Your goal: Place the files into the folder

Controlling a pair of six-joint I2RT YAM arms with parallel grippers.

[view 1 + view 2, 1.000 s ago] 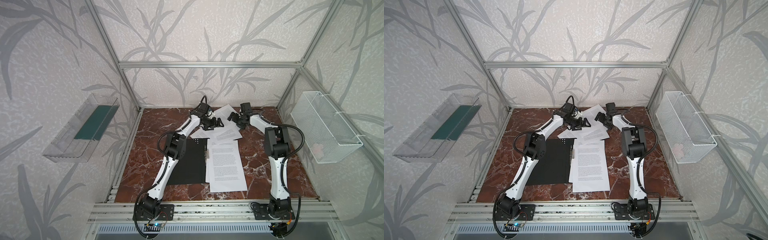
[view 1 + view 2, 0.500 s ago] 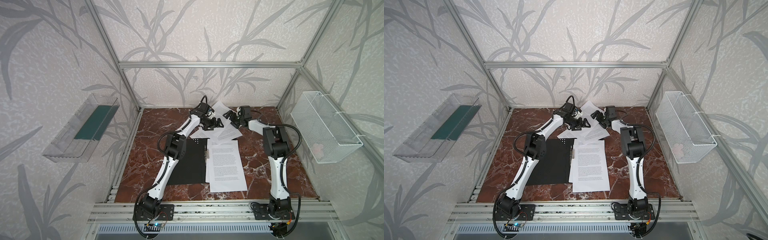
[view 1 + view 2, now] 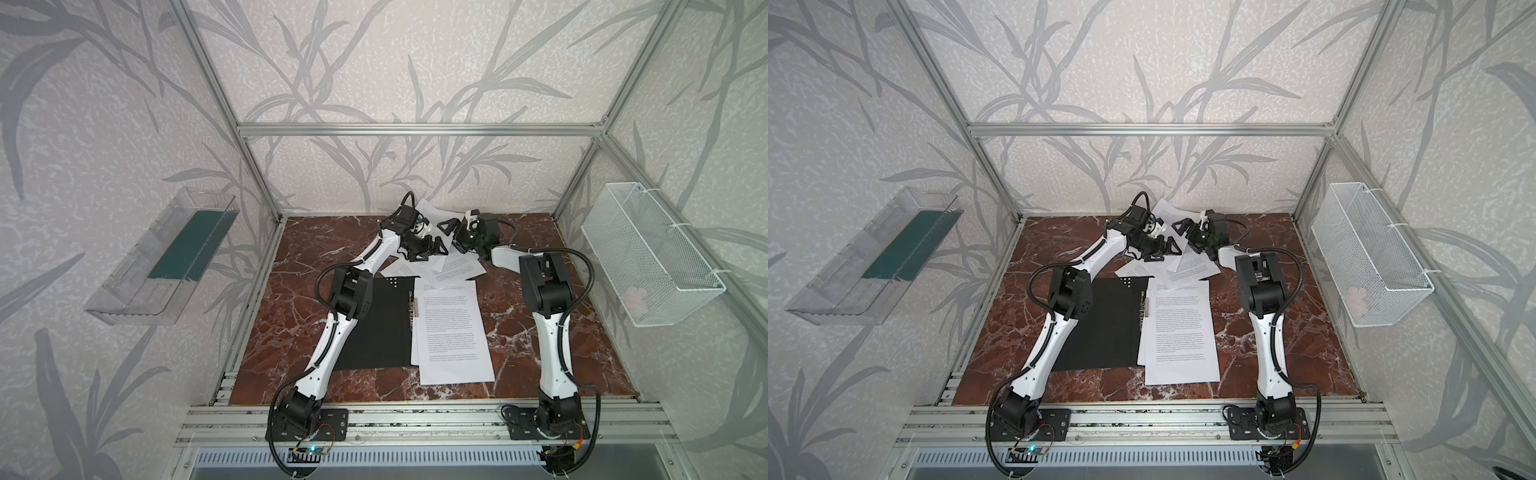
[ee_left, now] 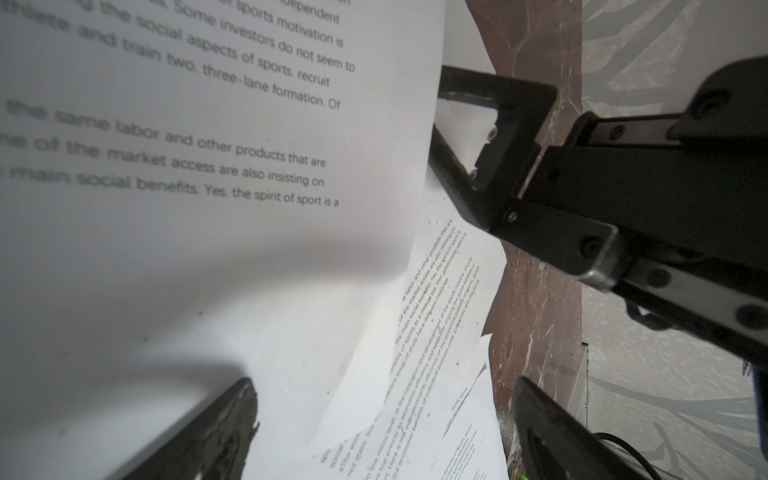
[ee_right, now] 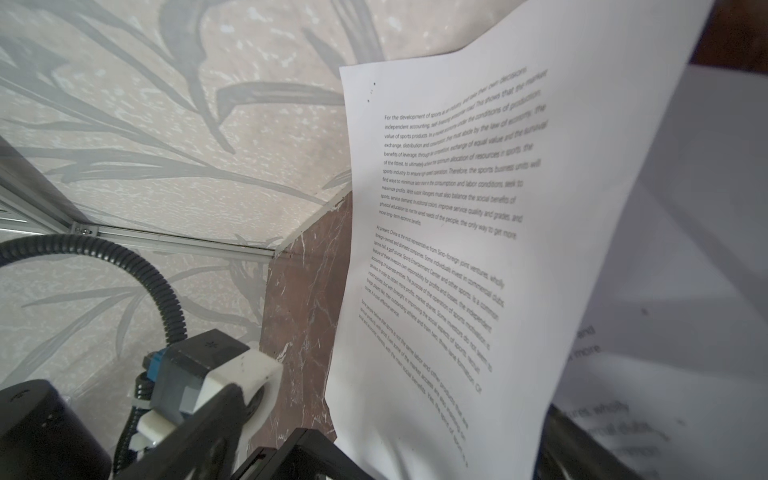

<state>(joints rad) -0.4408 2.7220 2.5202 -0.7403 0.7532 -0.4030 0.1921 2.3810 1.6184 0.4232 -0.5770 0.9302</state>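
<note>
At the back of the red-brown marble table (image 3: 1316, 353), the left arm's fingers (image 3: 1168, 247) and the right arm's fingers (image 3: 1179, 227) stand spread wide, close to each other. A white printed paper sheet (image 3: 1168, 210) rises just behind them. Loose white sheets (image 3: 1183, 270) fan just before them. Farther before the fingers lie the open black folder (image 3: 1100, 328) and a sheet stack (image 3: 1179, 332).

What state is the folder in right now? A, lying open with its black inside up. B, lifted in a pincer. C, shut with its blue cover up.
A: the folder lies flat and open, black inside facing up, with its metal clip showing beside the flat sheets.
</note>
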